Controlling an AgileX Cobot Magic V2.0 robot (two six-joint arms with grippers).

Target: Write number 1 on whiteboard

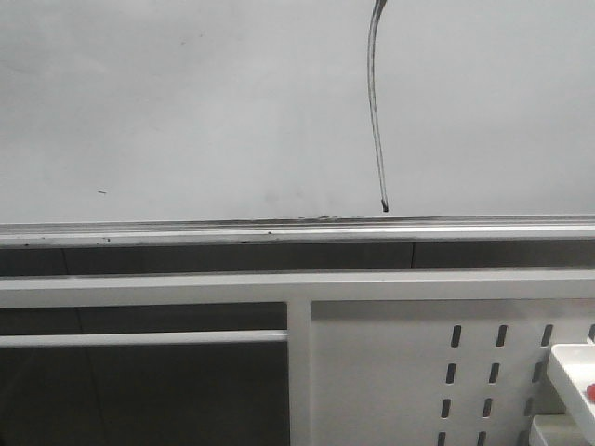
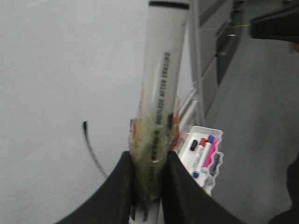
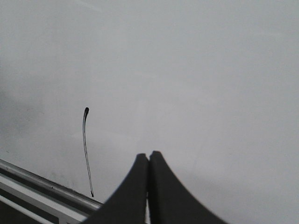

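Whiteboard (image 1: pixel 186 111) fills upper front view, silver rail (image 1: pixel 186 229) along lower edge. Left gripper (image 2: pixel 148 186): jaws clamped on white marker pen (image 2: pixel 161 93), pen off board. Number 1 (image 1: pixel 374 102): thin curved black stroke at 1 o'clock in front view, dot end just above rail. Slotted white panel (image 1: pixel 390 372) at 5 o'clock. Right gripper (image 3: pixel 149 161): jaws closed, empty, near board.

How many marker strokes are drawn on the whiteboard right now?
1. The number 1 is a single thin black stroke right of the whiteboard's middle, ending just above the bottom rail. The board continues past the front view, so more could be hidden.
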